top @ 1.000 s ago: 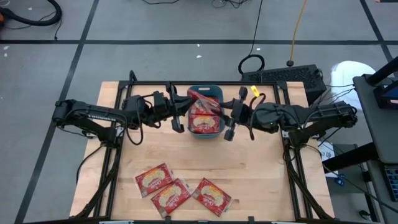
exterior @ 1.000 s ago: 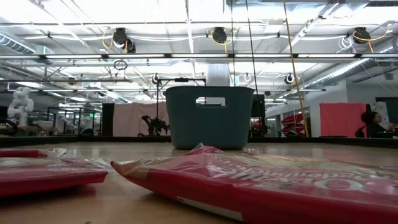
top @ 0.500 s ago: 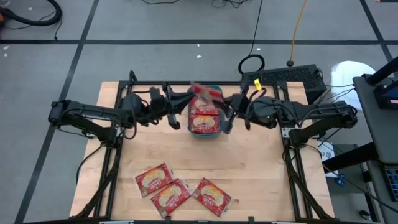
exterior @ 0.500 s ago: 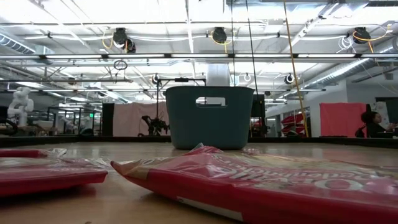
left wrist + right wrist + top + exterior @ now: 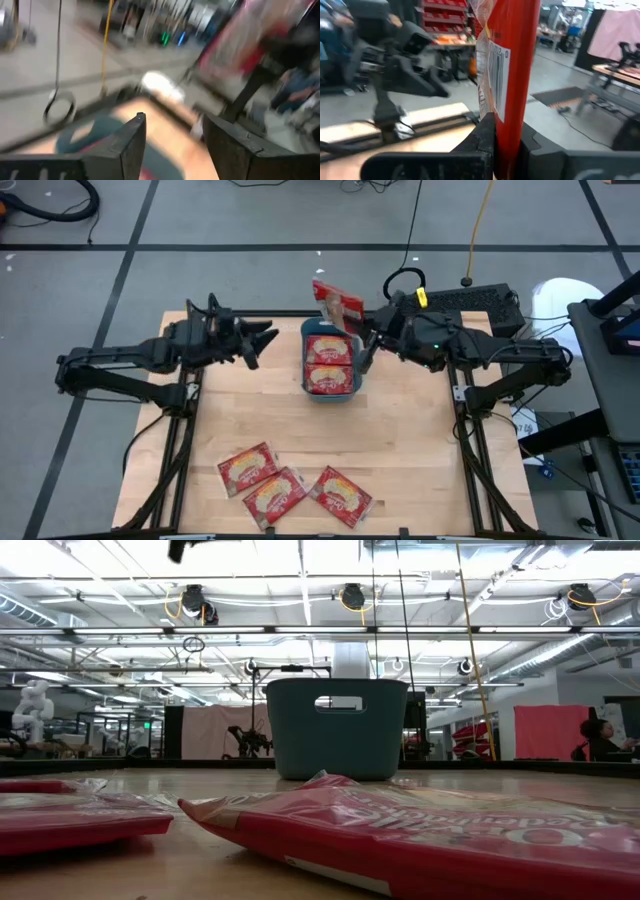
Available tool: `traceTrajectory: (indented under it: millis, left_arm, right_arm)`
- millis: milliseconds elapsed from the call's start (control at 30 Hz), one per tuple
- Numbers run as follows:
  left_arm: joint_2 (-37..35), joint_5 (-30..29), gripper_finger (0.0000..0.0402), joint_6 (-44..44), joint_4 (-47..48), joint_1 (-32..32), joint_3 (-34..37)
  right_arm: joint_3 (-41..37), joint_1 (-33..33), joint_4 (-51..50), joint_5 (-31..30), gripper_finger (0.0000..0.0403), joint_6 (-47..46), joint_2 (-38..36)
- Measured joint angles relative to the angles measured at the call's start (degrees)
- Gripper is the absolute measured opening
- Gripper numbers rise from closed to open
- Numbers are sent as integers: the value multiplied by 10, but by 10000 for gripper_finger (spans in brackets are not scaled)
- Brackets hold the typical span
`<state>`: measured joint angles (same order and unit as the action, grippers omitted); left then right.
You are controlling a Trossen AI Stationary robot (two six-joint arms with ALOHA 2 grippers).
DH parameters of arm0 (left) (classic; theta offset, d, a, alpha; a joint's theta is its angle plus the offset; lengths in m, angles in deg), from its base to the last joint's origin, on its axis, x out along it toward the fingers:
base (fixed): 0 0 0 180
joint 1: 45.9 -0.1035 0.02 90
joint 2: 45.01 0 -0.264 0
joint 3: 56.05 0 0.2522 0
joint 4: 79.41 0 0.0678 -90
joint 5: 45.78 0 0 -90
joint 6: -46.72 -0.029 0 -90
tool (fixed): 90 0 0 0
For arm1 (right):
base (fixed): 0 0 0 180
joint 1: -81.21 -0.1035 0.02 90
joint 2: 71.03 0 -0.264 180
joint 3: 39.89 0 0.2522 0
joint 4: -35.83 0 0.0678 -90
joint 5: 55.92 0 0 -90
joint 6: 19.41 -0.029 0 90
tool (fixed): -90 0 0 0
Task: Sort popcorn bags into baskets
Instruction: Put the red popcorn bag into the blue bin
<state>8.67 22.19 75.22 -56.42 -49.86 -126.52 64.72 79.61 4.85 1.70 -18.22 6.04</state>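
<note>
While the right gripper (image 5: 352, 330) clamps a popcorn bag (image 5: 337, 301), the basket (image 5: 329, 390) holds two
Left gripper (image 5: 268, 336), jaws apart and empty, sits left of it

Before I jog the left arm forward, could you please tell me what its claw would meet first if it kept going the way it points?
Probably the teal bin: the left claw, open and empty, points across the table toward it. It may sit higher than the rim; then the red packet in the right claw comes first.

You get bright, even light from ceiling strips (image 5: 300, 630), a heavily motion-blurred left wrist view, and soft near packets (image 5: 420, 840).
</note>
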Motion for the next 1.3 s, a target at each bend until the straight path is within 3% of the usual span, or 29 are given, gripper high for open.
traceTrajectory:
  millis: [267,467,767,933,1300]
  left_arm:
    - [-20,133,168,57,222,-22,0]
    - [-7,220,151,65,274,-22,0]
    - [-7,225,147,54,315,-15,0]
    - [-7,222,147,52,313,-18,0]
    - [-4,194,147,34,317,-18,0]
  right_arm:
    - [82,6,-72,-14,15,31,64]
    - [122,17,-129,-6,15,56,115]
    - [134,59,-219,-2,15,71,156]
    - [134,95,-233,56,15,87,172]
    - [134,142,-297,114,16,107,233]
